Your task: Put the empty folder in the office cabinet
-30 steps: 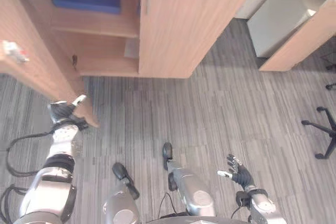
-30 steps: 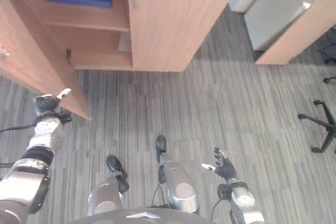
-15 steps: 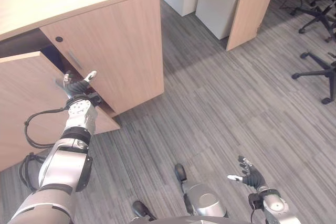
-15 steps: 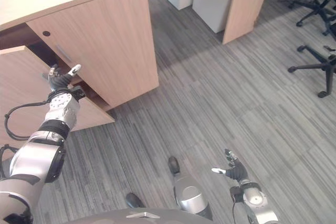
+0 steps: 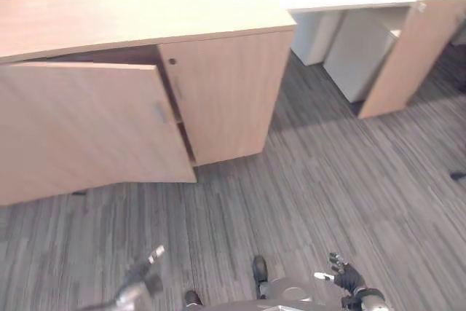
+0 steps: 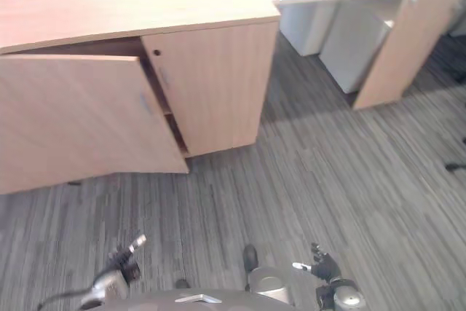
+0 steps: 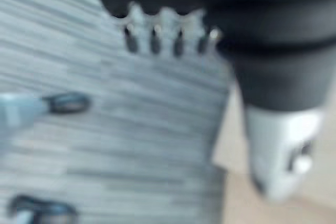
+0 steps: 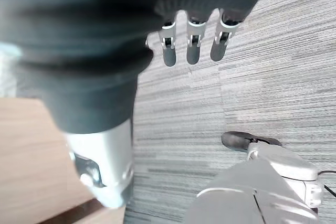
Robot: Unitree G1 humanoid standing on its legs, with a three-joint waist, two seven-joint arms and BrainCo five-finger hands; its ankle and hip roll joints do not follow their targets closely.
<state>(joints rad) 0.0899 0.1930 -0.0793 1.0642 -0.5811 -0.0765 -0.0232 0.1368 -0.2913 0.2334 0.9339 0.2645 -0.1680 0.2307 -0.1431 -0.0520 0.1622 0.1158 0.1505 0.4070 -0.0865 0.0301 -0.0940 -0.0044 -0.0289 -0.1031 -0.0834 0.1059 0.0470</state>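
The wooden office cabinet (image 5: pixel 226 100) stands ahead. Its left door (image 5: pixel 87 132) hangs slightly ajar, leaving a dark gap at the top and along its right edge, and it hides the shelves behind it. My left hand (image 5: pixel 143 279) is low over the carpet at the lower left, well away from the door, with straight fingers (image 7: pixel 164 34) holding nothing. My right hand (image 5: pixel 345 279) hovers open above the floor at the lower right, its fingers (image 8: pixel 192 45) straight and empty.
Grey striped carpet (image 5: pixel 306 180) lies between me and the cabinet. A desk with a wooden side panel (image 5: pixel 404 56) and a white drawer unit (image 5: pixel 360 56) under it stands to the right.
The view has swung and pulled back from the cabinet. My left hand has left the door's edge and dropped low. The left door has swung most of the way shut.
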